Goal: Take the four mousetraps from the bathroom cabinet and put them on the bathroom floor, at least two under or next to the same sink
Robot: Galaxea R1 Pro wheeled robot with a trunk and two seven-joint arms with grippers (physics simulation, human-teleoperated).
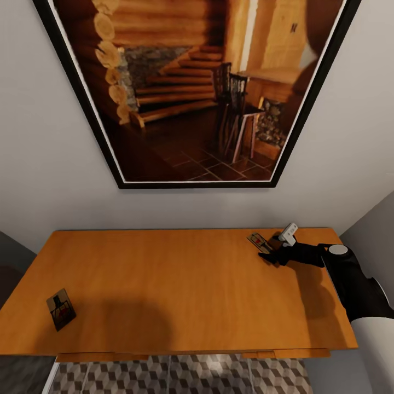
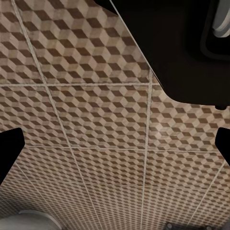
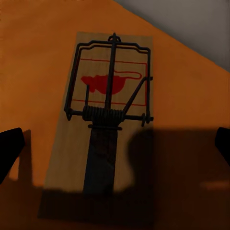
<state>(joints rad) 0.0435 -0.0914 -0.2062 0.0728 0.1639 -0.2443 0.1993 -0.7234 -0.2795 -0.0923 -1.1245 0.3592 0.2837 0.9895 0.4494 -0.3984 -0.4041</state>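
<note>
Head view: cabinet top (image 1: 180, 284) spans the lower half, orange-brown and flat. A framed picture (image 1: 197, 87) of a log-cabin staircase hangs on the grey wall (image 1: 44, 164) at 12 o'clock. One trap (image 1: 61, 309) lies near the top's 8 o'clock corner, well apart from everything else. A second trap (image 1: 258, 241) lies near the 2 o'clock corner. The right arm (image 1: 350, 279) enters from 4 o'clock; the right gripper (image 1: 272, 255) sits just at this second trap, at its near end. Contact cannot be told here. A strip of cube-pattern floor (image 1: 180, 375) shows at 6 o'clock, below the cabinet's front edge.

Left wrist view: the patterned floor (image 2: 96, 120) with pale grout lines. The left gripper (image 2: 115, 146) has its dark fingertips (image 2: 9, 148) at the two side edges, far apart: jaws released, nothing between them. Dark robot body at 1 o'clock.

Right wrist view: trap (image 3: 108, 108) lies flat on the orange top (image 3: 191, 105), wire frame and red mark plain. Fingertips (image 3: 8, 151) stand wide at both edges, clear of the board: jaws released, not grasping.
</note>
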